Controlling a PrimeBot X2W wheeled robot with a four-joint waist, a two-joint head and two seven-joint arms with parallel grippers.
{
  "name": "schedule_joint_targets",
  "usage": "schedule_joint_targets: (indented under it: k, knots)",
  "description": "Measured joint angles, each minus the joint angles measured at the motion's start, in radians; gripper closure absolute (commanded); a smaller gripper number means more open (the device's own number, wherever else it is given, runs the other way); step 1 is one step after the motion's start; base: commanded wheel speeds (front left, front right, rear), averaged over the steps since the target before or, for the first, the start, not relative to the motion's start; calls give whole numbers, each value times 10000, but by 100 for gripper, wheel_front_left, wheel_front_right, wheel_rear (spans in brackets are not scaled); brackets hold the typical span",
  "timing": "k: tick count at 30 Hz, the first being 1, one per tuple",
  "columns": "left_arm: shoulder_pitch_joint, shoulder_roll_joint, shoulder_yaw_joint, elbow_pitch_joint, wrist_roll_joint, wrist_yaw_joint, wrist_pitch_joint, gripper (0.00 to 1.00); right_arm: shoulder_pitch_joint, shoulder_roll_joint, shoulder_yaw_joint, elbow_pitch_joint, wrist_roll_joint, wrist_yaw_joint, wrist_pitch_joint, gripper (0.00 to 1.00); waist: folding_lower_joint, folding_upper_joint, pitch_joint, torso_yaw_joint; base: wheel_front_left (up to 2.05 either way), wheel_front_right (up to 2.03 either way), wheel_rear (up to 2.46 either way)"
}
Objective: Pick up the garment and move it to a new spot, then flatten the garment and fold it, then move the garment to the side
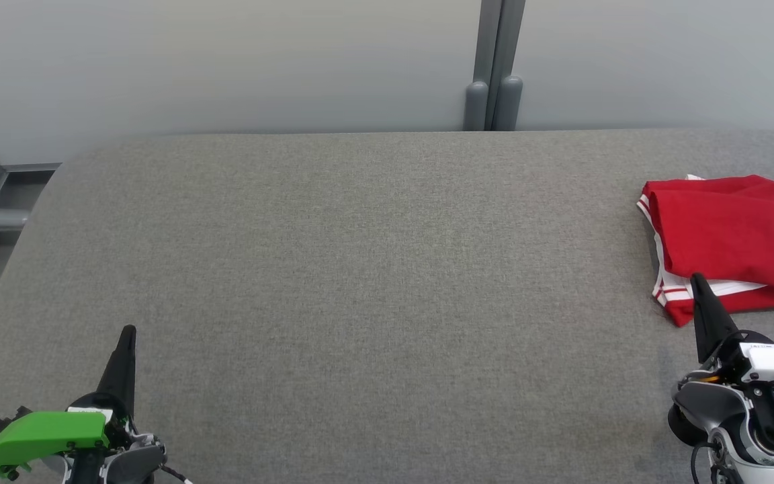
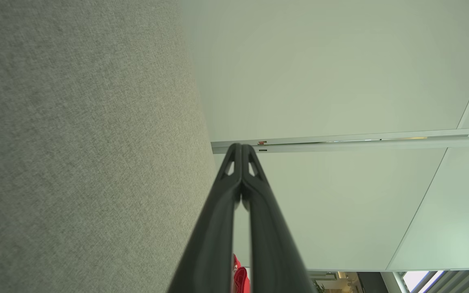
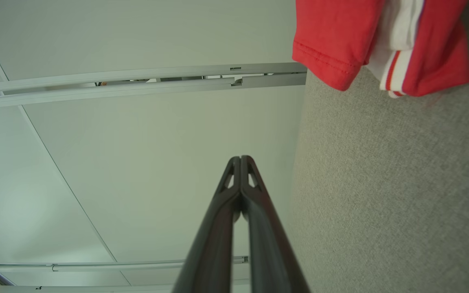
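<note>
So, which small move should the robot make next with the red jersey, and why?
Probably open the right gripper and ease it forward to the near edge of the red jersey. Both grippers are shut and hold nothing; the jersey lies at the right end of the grey table, just ahead of that gripper, while the left gripper is far from it.

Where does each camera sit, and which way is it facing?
Head view: on the head, facing forward and down at the grey table, red jersey at right; left gripper and right gripper at lower corners.
Left wrist view: on that wrist, along its shut fingers, past the table toward a pale wall.
Right wrist view: likewise, jersey corner ahead on the table.
Shared: head and right wrist show jersey.
</note>
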Motion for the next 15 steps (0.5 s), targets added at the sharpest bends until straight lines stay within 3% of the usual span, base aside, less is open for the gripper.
schedule_joint_targets:
  k: [15]
  knots:
    - [-1,-2,10,8,0,-6,65,100,-1,2,-13,0,-2,0,2,100,0,0,0,0,0,0,0]
